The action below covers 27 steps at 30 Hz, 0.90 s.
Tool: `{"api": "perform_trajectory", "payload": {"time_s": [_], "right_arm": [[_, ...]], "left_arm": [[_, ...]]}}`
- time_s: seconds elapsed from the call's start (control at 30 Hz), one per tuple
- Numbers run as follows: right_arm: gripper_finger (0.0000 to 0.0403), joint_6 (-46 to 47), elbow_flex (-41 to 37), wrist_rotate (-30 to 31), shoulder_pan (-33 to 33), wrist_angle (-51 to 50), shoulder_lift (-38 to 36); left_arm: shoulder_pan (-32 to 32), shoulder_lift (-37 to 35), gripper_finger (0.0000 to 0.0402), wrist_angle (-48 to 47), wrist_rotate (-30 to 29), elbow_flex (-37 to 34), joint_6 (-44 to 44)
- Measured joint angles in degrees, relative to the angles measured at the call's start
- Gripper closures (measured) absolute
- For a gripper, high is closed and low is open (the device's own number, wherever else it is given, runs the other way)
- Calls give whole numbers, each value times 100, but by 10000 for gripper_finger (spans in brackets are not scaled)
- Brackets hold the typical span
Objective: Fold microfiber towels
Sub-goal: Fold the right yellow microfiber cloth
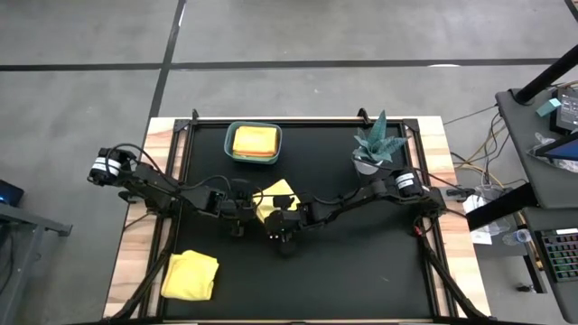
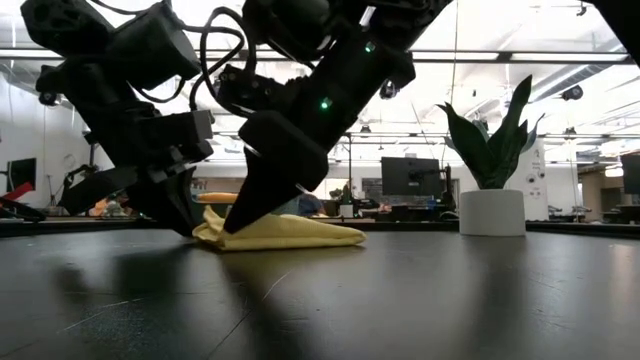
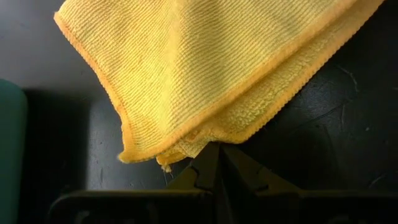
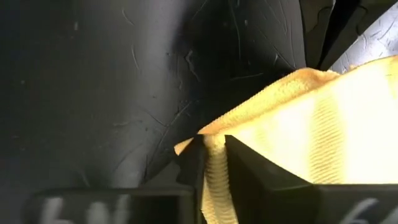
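Left tool (image 1: 242,209) sits with its fingers pressed together at the edge of the yellow towel (image 1: 274,199) in the middle of the black worktop (image 1: 361,271), though whether cloth is caught between them cannot be told. Right tool (image 1: 274,219) pinches that towel's fold. Another yellow towel (image 1: 191,275) lies near the front left corner, and folded towels (image 1: 254,141) fill the teal bin (image 1: 232,153).

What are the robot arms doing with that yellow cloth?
Both grippers are at one yellow towel in the middle of the table, folding it. The left gripper is shut at a corner, though whether it has cloth between its fingers cannot be told; the right gripper is shut on an edge. Another yellow towel lies near the front left, and folded ones sit in the bin beside a plant.
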Motion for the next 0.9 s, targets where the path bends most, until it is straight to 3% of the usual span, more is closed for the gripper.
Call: {"api": "perform_trajectory", "payload": {"time_s": [0.17,0.8,0.9], "right_arm": [[390,-42,12,3,31,-20,-43],[394,131,17,-66,113,-31,-185],[394,181,17,-425,107,71,-85]], "left_arm": [[1,0,400,0,0,0,0],[114,-2,400,0,0,0,-27],[114,-2,400,0,0,0,-31]]}}
